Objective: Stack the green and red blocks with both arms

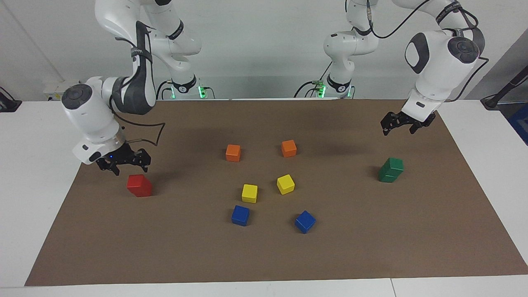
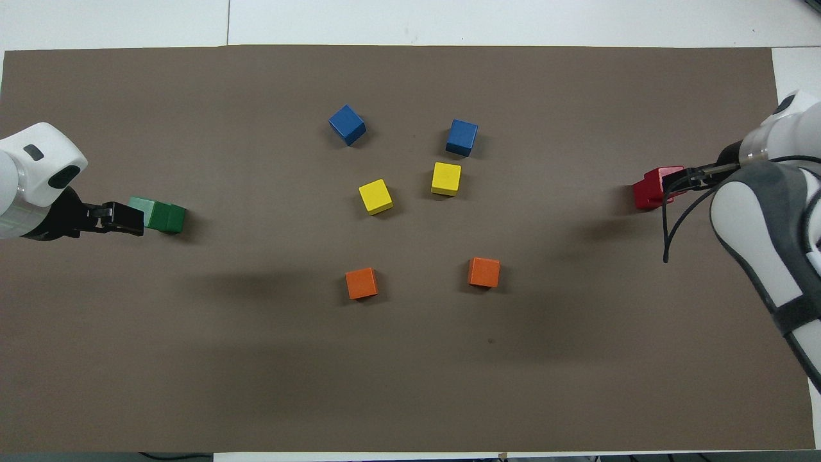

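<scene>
Two red blocks (image 1: 139, 185) stand stacked one on the other at the right arm's end of the mat, seen from above as the red stack (image 2: 651, 189). My right gripper (image 1: 128, 168) hangs open straight above them and holds nothing; in the overhead view the right gripper (image 2: 681, 182) partly covers the stack. Two green blocks (image 1: 391, 170) form a stack at the left arm's end, the green stack (image 2: 160, 215). My left gripper (image 1: 398, 130) is open and empty, raised over the mat; from above the left gripper (image 2: 128, 218) overlaps the green stack's edge.
A brown mat (image 1: 371, 247) covers the table. In its middle lie two orange cubes (image 1: 233, 152) (image 1: 288, 148), two yellow cubes (image 1: 249, 193) (image 1: 285, 184) and two blue cubes (image 1: 240, 215) (image 1: 305, 221), each standing apart.
</scene>
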Robot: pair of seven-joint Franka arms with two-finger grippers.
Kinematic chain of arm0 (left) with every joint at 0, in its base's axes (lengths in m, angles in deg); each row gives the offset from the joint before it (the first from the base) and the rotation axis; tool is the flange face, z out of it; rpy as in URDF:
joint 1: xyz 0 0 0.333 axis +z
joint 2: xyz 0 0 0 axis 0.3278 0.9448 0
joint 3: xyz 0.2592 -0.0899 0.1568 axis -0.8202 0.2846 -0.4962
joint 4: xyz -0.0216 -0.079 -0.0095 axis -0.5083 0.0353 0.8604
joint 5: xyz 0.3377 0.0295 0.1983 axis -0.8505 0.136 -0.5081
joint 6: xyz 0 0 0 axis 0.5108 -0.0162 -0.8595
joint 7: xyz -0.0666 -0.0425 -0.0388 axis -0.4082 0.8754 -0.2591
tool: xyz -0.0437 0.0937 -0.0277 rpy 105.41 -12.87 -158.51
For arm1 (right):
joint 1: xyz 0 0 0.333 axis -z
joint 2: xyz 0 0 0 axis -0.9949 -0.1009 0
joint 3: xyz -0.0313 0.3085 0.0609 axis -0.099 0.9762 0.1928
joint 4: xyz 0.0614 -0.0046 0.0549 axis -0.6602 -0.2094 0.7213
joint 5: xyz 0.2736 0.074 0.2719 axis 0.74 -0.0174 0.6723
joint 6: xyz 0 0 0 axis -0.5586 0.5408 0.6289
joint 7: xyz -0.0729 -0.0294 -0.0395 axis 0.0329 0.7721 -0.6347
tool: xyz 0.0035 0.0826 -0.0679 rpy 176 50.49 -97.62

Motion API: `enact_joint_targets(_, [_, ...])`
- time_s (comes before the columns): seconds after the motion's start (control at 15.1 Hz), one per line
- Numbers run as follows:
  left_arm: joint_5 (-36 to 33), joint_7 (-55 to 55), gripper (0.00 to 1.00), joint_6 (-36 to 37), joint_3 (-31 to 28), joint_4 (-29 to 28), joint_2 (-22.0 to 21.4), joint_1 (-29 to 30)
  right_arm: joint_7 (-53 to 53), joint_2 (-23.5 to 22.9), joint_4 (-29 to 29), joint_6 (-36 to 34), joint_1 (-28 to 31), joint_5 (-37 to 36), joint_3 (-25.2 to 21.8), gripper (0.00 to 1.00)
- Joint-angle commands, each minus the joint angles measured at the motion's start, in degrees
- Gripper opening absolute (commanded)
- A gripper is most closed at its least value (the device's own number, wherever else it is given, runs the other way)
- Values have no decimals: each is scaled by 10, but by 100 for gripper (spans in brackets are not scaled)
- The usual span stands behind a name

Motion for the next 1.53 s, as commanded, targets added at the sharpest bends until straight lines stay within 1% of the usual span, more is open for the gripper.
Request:
enact_joint_targets(0.0, [9,-5,100,-12,-6,-8,-8,-13,6,43,1,-47,3,6,4,100])
enact_joint_targets(0.13, [9,-5,100,-14,-7,-7,-8,-19,3,66,1,-70,2,6,4,100])
enact_joint_targets(0.33, [9,-5,100,-9,-7,-7,-8,-18,4,85,7,-84,0,4,5,100])
enact_joint_targets(0.4, [8,-5,100,-5,-7,-2,-7,-18,4,89,14,-99,0,4,5,100])
enact_joint_targets(0.53, [8,-5,100,5,-6,16,-1,-18,6,89,37,-142,0,4,8,100])
enact_joint_targets(0.73, [7,-3,100,36,-5,47,-3,-13,6,88,73,-190,0,2,14,100])
enact_joint_targets(1.0, [7,-3,100,91,-3,92,-3,-14,6,92,82,-230,1,3,14,100])
enact_joint_targets(1.13, [7,-3,100,101,-3,108,-2,-15,7,96,91,-247,0,1,17,100])
enact_joint_targets(1.26, [8,-3,100,92,-3,106,-2,-15,6,98,99,-264,-1,-1,16,100])
enact_joint_targets(1.33, [8,-1,100,87,-3,107,-2,-15,7,108,100,-278,-4,0,16,100])
enact_joint_targets(1.39, [8,-1,100,87,-3,110,-1,-15,7,112,101,-286,-21,-1,7,100])
enact_joint_targets(1.46, [8,-1,100,94,-3,116,0,-15,7,112,102,-286,-42,-2,-11,100])
